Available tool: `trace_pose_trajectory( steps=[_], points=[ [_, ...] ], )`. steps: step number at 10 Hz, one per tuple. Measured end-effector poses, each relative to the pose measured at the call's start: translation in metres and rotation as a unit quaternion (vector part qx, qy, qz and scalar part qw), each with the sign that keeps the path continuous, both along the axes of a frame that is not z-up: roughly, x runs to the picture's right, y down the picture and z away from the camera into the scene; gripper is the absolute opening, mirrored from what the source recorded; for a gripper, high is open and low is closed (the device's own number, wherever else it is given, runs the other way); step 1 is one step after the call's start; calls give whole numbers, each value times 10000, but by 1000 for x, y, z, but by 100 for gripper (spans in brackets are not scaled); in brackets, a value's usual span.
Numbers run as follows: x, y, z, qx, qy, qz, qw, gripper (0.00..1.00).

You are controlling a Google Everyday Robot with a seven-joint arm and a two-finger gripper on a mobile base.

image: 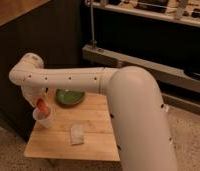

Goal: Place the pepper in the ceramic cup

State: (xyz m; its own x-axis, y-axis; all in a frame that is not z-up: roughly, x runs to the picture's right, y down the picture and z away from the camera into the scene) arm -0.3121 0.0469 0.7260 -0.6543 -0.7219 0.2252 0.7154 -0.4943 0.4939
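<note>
The small whitish ceramic cup (43,117) stands on the left part of the wooden table (95,140). The orange-red pepper (42,105) is right above the cup's mouth, its lower end at or inside the rim. My gripper (39,101) hangs down from the end of the white arm, directly over the cup, with the pepper at its tip. The arm's wrist hides most of the gripper.
A round green bowl (69,97) sits on the table behind and right of the cup. A flat pale packet (76,134) lies in front, right of the cup. A dark cabinet wall stands to the left, metal shelving behind. My white arm crosses above the table.
</note>
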Motion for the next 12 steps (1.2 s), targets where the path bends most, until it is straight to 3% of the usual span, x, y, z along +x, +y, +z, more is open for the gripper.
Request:
trace_pose_trajectory(
  steps=[12],
  points=[
    [-4, 3, -1, 5, -5, -23, 10000, 23]
  ],
)
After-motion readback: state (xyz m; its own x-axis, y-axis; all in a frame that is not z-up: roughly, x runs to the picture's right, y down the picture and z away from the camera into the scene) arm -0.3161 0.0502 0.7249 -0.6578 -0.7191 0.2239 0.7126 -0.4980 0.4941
